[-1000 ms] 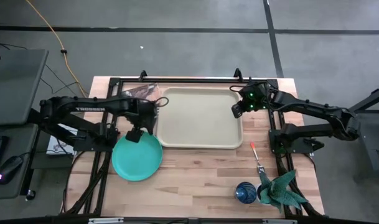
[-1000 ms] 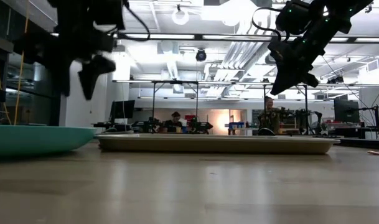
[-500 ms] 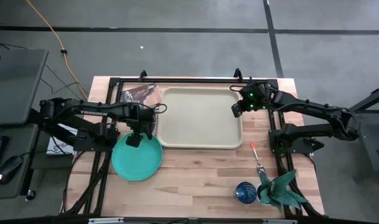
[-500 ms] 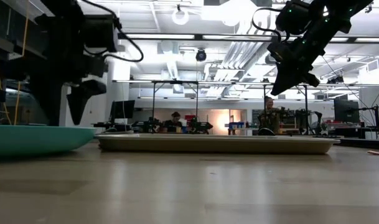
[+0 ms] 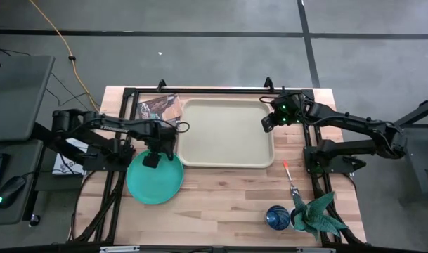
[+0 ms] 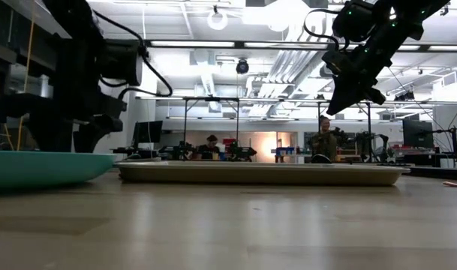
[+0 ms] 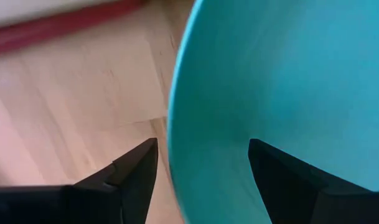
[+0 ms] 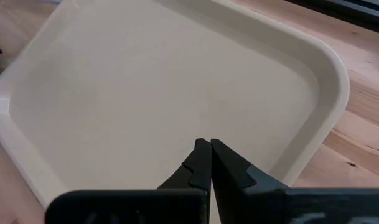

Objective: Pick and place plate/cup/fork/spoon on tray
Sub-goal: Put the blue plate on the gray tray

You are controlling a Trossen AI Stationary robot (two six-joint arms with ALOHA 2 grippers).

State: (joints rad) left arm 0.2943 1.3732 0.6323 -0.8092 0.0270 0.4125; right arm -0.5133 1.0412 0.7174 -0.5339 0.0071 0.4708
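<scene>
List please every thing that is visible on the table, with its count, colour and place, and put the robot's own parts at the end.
tray: 1, beige, far middle of table, empty
plate: 1, turquoise, on the wood left of tray
cup: 1, dark blue, near right
spoon: 1, orange handle, on the wood right of tray
plant: 1, teal-green, near right corner
booklet: 1, brown, far left beside tray
left gripper: open, straddling plate's rim
right gripper: shut, above tray's right edge
</scene>
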